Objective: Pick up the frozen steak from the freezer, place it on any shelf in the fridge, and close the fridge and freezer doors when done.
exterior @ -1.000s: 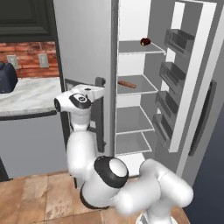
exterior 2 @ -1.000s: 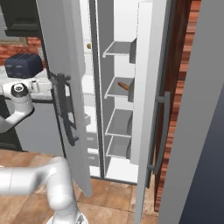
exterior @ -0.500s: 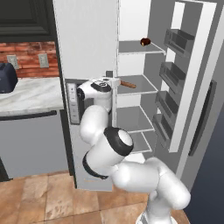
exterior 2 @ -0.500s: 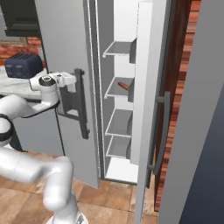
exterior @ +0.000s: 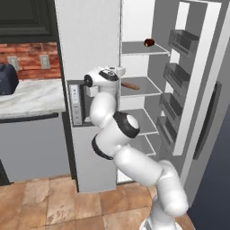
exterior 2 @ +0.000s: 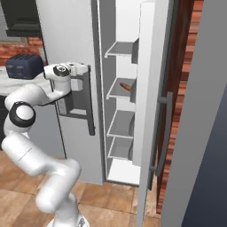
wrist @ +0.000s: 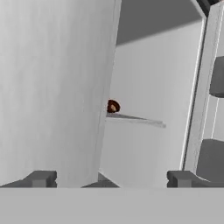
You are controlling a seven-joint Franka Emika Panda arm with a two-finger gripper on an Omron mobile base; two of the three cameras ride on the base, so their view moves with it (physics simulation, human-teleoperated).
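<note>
- White and dark-jointed, the arm reaches up so that its hand (exterior: pixel 117 72) sits at the edge of the grey left door (exterior: pixel 90 54), level with the second shelf from the top.
- From the right base view the hand (exterior 2: pixel 82 69) is beside the long dark handle (exterior 2: pixel 90 99) of that door; whether it touches the handle I cannot tell.
- In the hand view the two dark fingertips (wrist: pixel 40 178) stand wide apart with nothing between them, so the hand is released and holds nothing.
- Between those tips the hand view looks past the left door's edge (wrist: pixel 107 92) into the white compartment.
- On the top shelf (exterior: pixel 134 48) a dark reddish-brown lump, the steak (exterior: pixel 149 43), lies at the shelf's right edge; the hand view shows it (wrist: pixel 113 106) at the left end of a thin shelf.
- One shelf lower (exterior: pixel 143 87) a long brown item (exterior: pixel 130 85) lies near the left edge, also seen in the right base view (exterior 2: pixel 126 86).
- The right door (exterior: pixel 193 90) stands wide open, with grey bins (exterior: pixel 182 41) along its inner side.
- A pale marble worktop (exterior: pixel 31 96) runs left of the appliance, with a dark blue toaster (exterior: pixel 7 78) at its far left edge before a brick wall (exterior: pixel 27 56).
</note>
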